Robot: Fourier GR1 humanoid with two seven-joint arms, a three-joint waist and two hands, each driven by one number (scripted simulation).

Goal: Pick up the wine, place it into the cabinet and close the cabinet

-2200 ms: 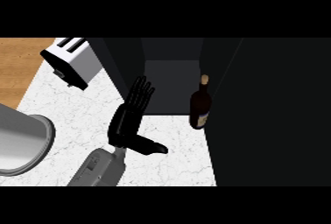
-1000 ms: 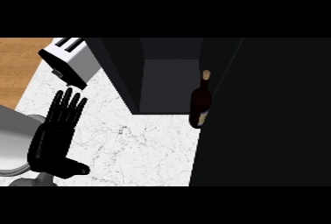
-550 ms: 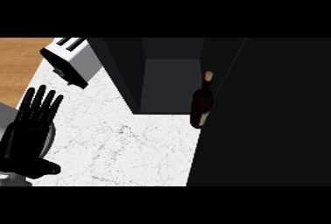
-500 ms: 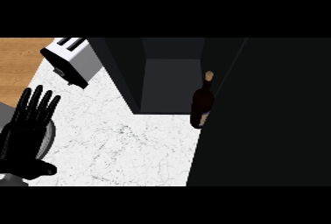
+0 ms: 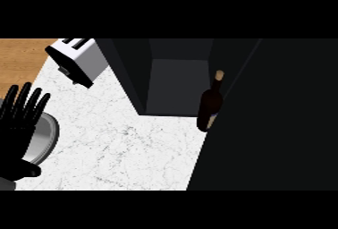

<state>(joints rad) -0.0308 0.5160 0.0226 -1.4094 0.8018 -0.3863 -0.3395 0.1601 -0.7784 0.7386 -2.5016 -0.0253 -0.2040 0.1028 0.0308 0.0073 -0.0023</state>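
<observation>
The fingers (image 5: 26, 100) of the left hand (image 5: 16, 134) are straight and spread apart, pointing up the view, and they hold nothing. This hand shows at the left edge, and it lies over a grey round vessel (image 5: 48, 136), so I cannot tell what is inside that vessel. Above the hand there is a strip of wooden surface (image 5: 23, 58). Next to it a white toaster (image 5: 76, 60) stands on the white marbled bench (image 5: 125, 147). More to the right is the dark cabinet (image 5: 128, 76), open, with a grey inside where I see nothing except at its right front corner. There the wine bottle (image 5: 211, 105) stands upright, dark with a pale top. Whether its base is on the cabinet floor or on the bench, I cannot tell. Just beside the bottle, a large dark panel (image 5: 277, 116) fills the right side.
</observation>
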